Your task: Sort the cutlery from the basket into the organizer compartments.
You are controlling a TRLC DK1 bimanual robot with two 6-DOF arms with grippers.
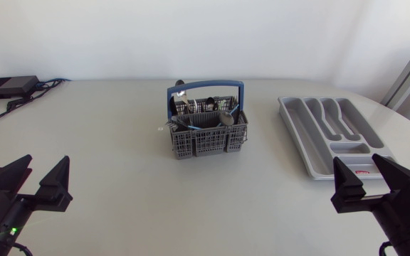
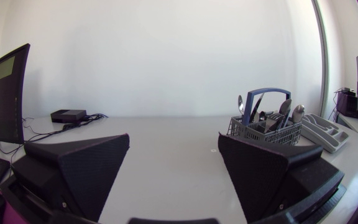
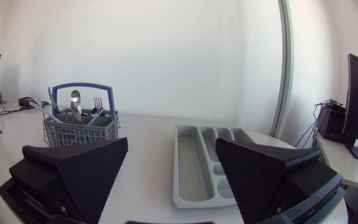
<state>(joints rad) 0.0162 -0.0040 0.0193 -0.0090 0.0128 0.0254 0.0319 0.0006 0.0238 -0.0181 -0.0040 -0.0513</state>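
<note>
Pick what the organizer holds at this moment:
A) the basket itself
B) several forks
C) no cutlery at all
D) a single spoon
C: the organizer shows only bare compartments in the head view, while the cutlery all stands in the basket at mid-table, apart from the organizer.

Probably a lab, white table (image 1: 105, 160), cabled box (image 1: 9, 86)

pale grey table (image 1: 105, 163); black box (image 1: 9, 86), perhaps cabled
</note>
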